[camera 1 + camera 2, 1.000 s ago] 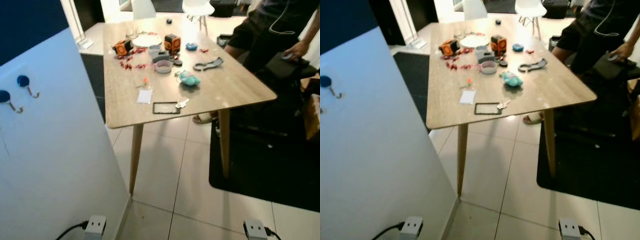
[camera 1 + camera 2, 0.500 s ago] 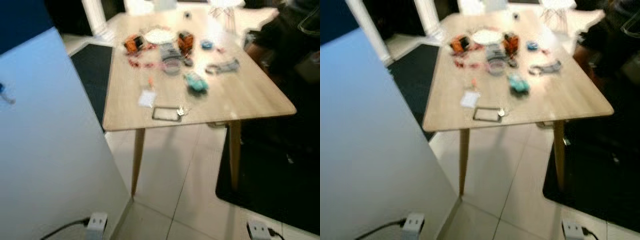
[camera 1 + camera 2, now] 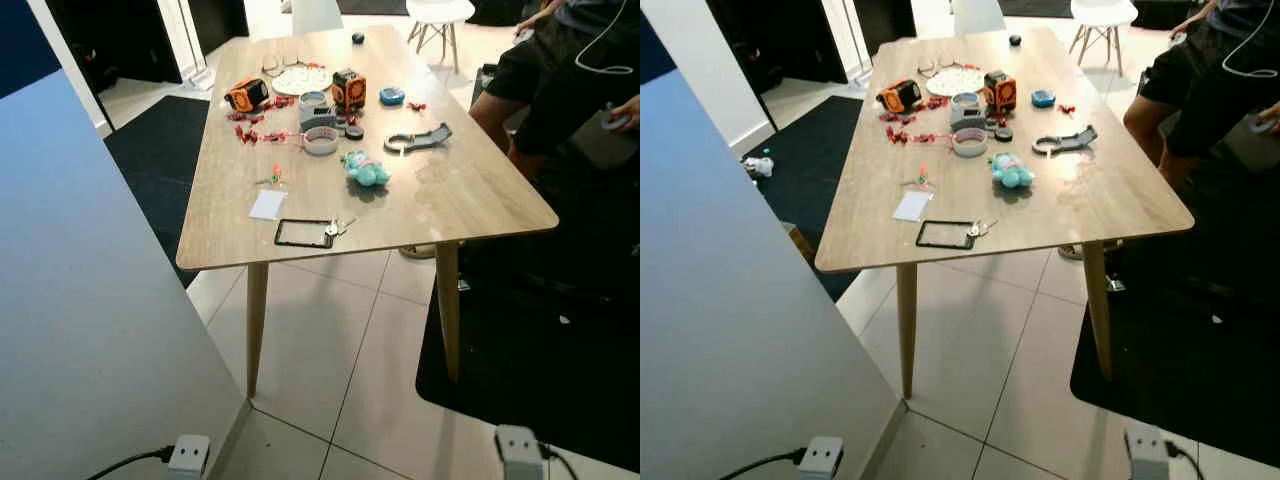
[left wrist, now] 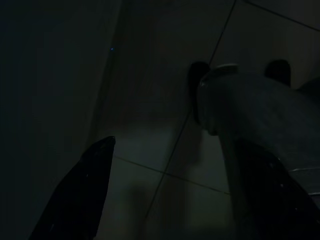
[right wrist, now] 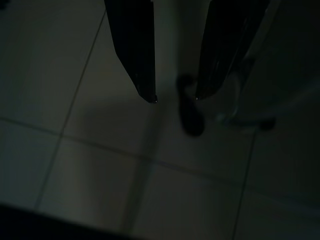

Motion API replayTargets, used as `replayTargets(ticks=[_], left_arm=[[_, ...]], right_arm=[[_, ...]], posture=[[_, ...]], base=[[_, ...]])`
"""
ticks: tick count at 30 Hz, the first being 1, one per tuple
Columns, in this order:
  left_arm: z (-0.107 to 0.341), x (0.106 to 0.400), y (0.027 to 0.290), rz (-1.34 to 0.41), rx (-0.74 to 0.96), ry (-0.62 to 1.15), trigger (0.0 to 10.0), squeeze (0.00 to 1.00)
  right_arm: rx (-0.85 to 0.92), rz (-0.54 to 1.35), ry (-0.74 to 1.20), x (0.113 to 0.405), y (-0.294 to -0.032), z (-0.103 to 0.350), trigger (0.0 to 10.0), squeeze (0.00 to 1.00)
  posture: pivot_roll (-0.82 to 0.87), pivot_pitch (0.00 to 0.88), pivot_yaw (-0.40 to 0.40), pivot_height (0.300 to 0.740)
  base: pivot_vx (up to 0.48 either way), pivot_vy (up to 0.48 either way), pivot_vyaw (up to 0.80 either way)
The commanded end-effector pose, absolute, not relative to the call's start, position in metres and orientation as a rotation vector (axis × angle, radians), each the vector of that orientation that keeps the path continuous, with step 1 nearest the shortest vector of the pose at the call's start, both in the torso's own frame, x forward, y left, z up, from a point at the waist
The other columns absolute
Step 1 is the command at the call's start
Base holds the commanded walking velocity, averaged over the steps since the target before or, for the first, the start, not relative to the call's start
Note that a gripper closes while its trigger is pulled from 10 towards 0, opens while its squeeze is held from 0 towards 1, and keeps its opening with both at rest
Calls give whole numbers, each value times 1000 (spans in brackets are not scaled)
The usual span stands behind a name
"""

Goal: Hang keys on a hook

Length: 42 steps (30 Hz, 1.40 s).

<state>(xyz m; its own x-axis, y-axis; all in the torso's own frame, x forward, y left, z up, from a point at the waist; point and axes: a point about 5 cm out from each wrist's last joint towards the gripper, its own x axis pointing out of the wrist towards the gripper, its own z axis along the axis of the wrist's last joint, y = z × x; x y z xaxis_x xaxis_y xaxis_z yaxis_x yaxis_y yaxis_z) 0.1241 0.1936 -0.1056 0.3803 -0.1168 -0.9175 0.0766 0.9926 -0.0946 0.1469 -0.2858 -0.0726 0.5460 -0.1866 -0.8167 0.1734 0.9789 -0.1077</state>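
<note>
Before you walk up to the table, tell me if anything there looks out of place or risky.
The keys lie close to the table's near edge, beside a black-framed phone. Small red pieces are scattered loosely near the grey roll of tape. Nothing looks spilled or broken. Both hands hang idle over the floor.

table (image 3: 470, 190) ahead | keys (image 3: 337, 227) near its front edge, right of phone (image 3: 304, 233)

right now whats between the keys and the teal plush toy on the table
Bare wood: nothing lies between the keys and the teal plush toy on the table, in both eye views.
</note>
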Motion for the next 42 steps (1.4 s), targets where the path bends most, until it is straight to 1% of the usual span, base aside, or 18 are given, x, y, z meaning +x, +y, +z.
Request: replayTargets(ticks=[1,3,9,11,14,17,19,20,21,24,27,29,31,33,36,40,41,42], left_arm=[[-108,116,198,-124,-25,1208,10000,0],[-107,116,198,-125,-24,1207,10000,0],[-107,117,197,-134,-23,1206,10000,0],[-107,117,196,-139,-24,1206,10000,0],[-107,117,195,-145,-26,1205,10000,0],[-108,117,195,-147,-25,1206,10000,0],[-108,115,195,-151,-24,1210,10000,0],[-109,112,195,-154,-22,1216,10000,0],[-109,112,195,-154,-22,1216,10000,0],[-110,107,196,-160,-17,1227,10000,0],[-110,107,195,-161,-17,1227,10000,0],[-110,108,194,-162,-19,1226,10000,0],[-110,108,194,-162,-19,1226,10000,0],[-110,108,194,-162,-19,1226,10000,0],[-110,107,193,-164,-18,1230,10000,0],[-111,107,193,-165,-16,1233,10000,0],[-111,107,193,-165,-17,1233,10000,0],[-111,107,193,-165,-17,1233,10000,0]], right_arm=[[-23,-270,909,157,-296,-64,10000,0],[-34,-289,889,161,-302,-59,10000,0],[-147,-441,722,193,-342,-20,10000,0],[-177,-446,603,216,-353,5,10000,0],[-156,-320,421,252,-346,37,10000,0],[-147,-270,371,262,-341,45,10000,0],[-142,-112,243,288,-324,69,10000,0],[-145,75,120,309,-300,94,10000,0],[-145,75,120,309,-300,94,10000,0],[-159,285,-5,325,-267,122,10000,0],[-154,357,-42,329,-255,131,10000,0],[-153,521,-113,333,-227,149,10000,0],[-172,597,-135,334,-211,155,10000,0],[-172,597,-135,334,-211,155,10000,0],[-202,643,-137,339,-186,155,10000,0],[-225,632,-129,345,-172,154,10000,0],[-222,631,-116,348,-167,152,10000,816],[-222,631,-116,348,-167,152,10000,816]], posture=[[-111,75,98,740],[-111,75,98,740],[-116,78,99,740],[-116,78,99,740],[-125,85,103,740],[-126,89,106,740],[-126,89,106,740],[-126,90,106,740],[-126,90,106,740],[-126,90,106,740],[-127,91,104,740],[-127,91,104,740],[-127,91,104,740],[-127,91,104,740],[-127,91,104,740],[-124,95,107,740],[-124,95,107,740],[-124,95,107,740]], base=[[0,0,0],[0,0,0],[0,0,0],[0,0,0],[0,0,0],[0,0,0],[0,0,0],[0,0,0],[0,0,0],[0,0,0],[0,0,0],[0,0,0],[0,0,0],[0,0,0],[0,0,0],[0,0,0],[0,0,0],[0,0,0]])
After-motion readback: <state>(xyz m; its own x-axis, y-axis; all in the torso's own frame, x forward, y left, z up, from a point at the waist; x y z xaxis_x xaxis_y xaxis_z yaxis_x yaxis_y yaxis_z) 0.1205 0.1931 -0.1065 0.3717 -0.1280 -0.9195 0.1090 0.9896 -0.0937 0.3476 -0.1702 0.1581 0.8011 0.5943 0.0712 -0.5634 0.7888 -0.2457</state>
